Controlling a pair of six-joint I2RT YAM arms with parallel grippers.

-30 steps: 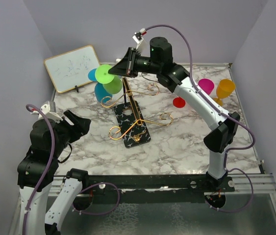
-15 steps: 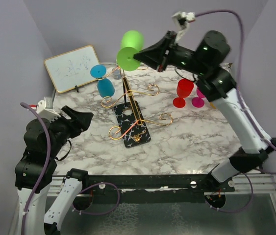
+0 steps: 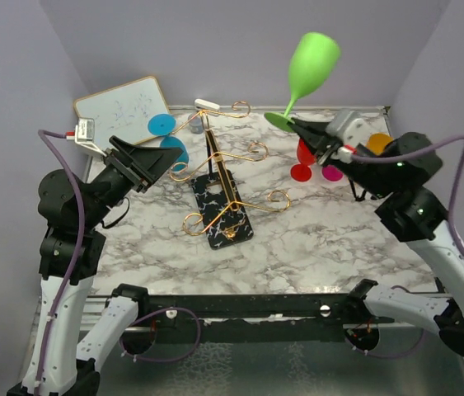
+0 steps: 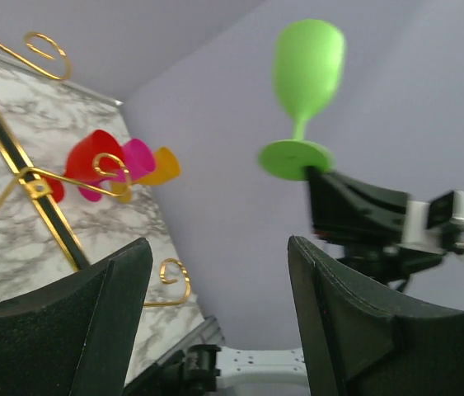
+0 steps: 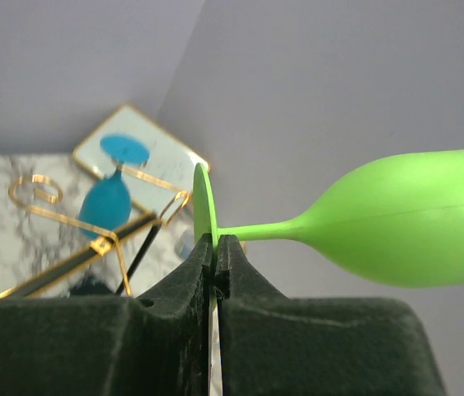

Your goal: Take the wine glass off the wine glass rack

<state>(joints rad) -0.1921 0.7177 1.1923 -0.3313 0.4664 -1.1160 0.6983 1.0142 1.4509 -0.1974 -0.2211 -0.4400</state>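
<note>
Room: we see the green wine glass (image 3: 312, 62) raised in open air to the right of the wine glass rack (image 3: 219, 177), apart from its gold arms and well in front of the back wall.
Right arm: reaches up over the back right of the surface (image 3: 297, 239); the right pincer (image 3: 297, 125) is clamped on the rim of the glass's foot.
Left arm: lifted at the left edge; the left pincer (image 3: 159, 161) is spread wide, holds nothing and faces the rack.
Glass axis: stem near upright, bowl on top, leaning slightly right.

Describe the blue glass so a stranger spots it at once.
On the marble table stands a gold rack; from its arm nearest the whiteboard hangs the blue glass. It is the only blue glass and the only one on the rack; the green glass is held in the air.
</note>
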